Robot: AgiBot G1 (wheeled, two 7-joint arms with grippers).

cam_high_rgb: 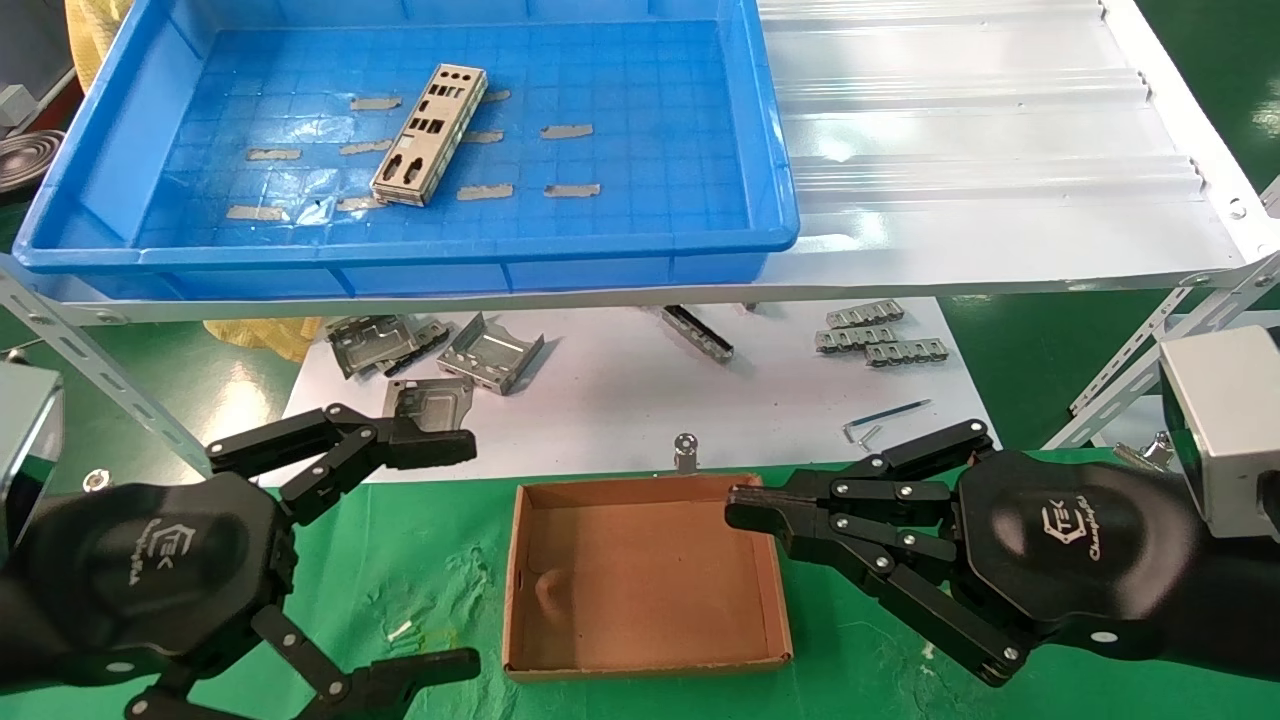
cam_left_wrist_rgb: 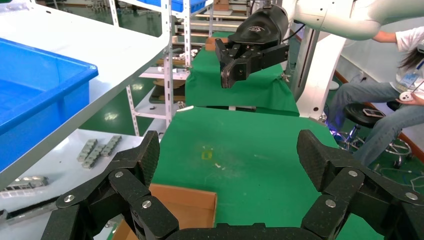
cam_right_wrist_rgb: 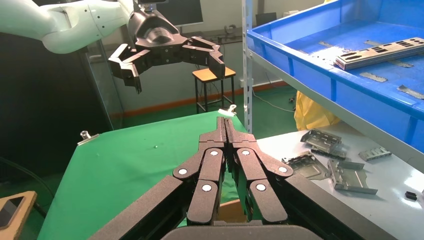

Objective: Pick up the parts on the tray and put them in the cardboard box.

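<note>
I hover my released left gripper and clenched, empty right gripper beside the shallow brown cardboard box, since the silver punched metal plates wait in the bright-blue plastic tray.

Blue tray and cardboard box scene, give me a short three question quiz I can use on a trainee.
1. True or false: the cardboard box already holds a metal plate.
2. Which tool is open: A, the left tool; B, the right tool?
3. Fill in: the stack of punched silver plates lies inside the blue ____.

Key:
1. False; only its bare floor shows.
2. A; its fingers are spread wide beside the box, while the right tool's are pressed together above the box's right wall.
3. Tray.
</note>
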